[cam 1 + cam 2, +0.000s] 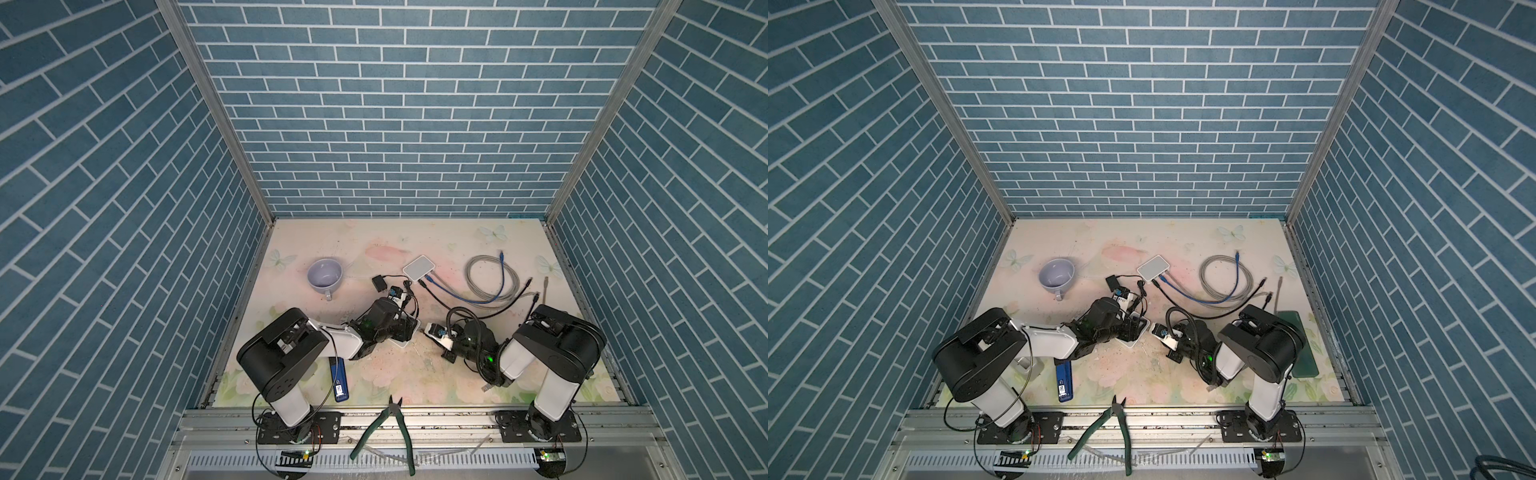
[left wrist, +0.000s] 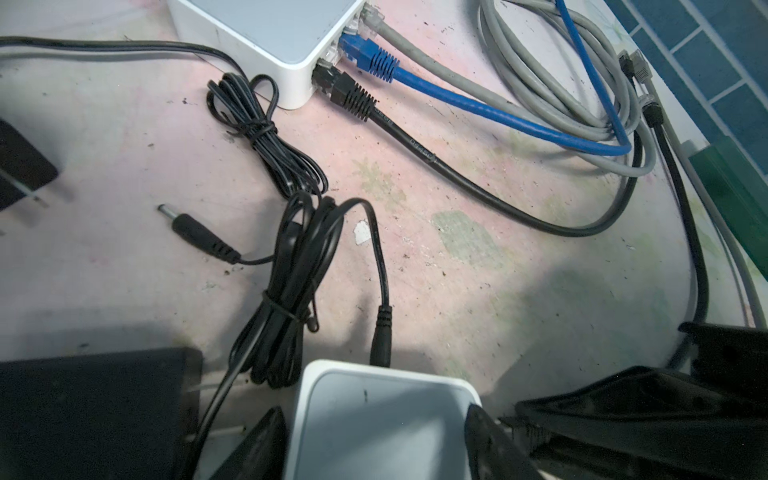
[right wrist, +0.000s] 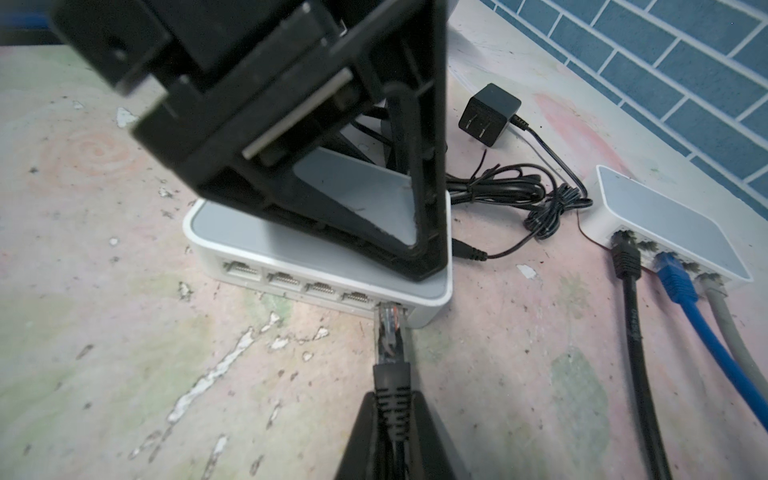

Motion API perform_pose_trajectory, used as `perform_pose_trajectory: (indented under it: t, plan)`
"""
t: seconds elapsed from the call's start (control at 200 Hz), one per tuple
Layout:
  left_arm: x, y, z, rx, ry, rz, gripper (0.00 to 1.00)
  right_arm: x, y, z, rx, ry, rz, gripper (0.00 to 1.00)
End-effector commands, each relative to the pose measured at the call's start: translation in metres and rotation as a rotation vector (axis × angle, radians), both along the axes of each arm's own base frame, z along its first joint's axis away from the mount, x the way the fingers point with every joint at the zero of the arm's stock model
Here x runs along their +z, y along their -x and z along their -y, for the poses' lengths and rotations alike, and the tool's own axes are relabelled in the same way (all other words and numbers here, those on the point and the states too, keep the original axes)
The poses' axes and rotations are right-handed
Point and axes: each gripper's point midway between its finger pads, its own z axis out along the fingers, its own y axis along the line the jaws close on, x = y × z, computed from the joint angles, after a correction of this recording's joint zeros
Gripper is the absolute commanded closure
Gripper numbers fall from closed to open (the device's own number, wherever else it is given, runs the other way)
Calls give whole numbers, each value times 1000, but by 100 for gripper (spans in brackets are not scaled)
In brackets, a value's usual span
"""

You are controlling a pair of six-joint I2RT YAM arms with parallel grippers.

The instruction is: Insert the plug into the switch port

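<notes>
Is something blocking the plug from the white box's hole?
Nothing visible. The plug, in the right gripper, has its tip at the end port of the switch; the left gripper clamps above.

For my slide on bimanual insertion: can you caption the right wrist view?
Right gripper holds a black plug at the end port of the switch; left gripper clamps the switch.
</notes>
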Motion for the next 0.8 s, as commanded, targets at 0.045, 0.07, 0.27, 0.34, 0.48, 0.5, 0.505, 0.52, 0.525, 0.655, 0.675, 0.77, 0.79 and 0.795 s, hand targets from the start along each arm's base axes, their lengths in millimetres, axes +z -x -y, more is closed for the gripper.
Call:
perform_pose_trajectory:
  t: [0.045,0.07,0.27,0.34,0.48,0.5,0.505,0.52,0.525,0.655,0.675,0.77,0.79,0.795]
  plan:
    - [-12,15,4,-37,16,-60,32,38,-22,-16,-79,-149,82,100]
    - [-12,15,5,-38,21,-61,32,39,-23,-16,-88,-155,89,100]
    - [-11,19,8,-57,41,-63,32,45,-15,-27,-25,-175,92,100]
    - [-8,20,11,-77,57,-57,32,44,-10,-32,16,-170,87,100]
    - [-8,24,19,-115,76,-62,33,41,-4,-40,68,-165,82,100]
    - [-8,24,19,-117,75,-62,33,42,-4,-41,67,-167,83,100]
    - [-8,24,20,-118,76,-62,33,42,-4,-41,67,-167,83,100]
    - [-7,24,20,-119,77,-62,33,42,-6,-41,62,-167,85,100]
    - [-7,24,20,-120,76,-62,33,42,-6,-41,61,-167,85,100]
    - [-7,26,23,-112,55,-57,33,47,-15,-44,13,-176,113,100]
    - [-7,26,23,-110,54,-56,33,49,-16,-45,5,-180,121,100]
    - [-6,29,25,-106,54,-57,34,55,-22,-47,-28,-188,144,100]
    - [-6,29,25,-106,54,-59,34,56,-22,-48,-29,-189,147,100]
    - [-6,29,26,-107,55,-57,34,56,-23,-48,-30,-190,149,100]
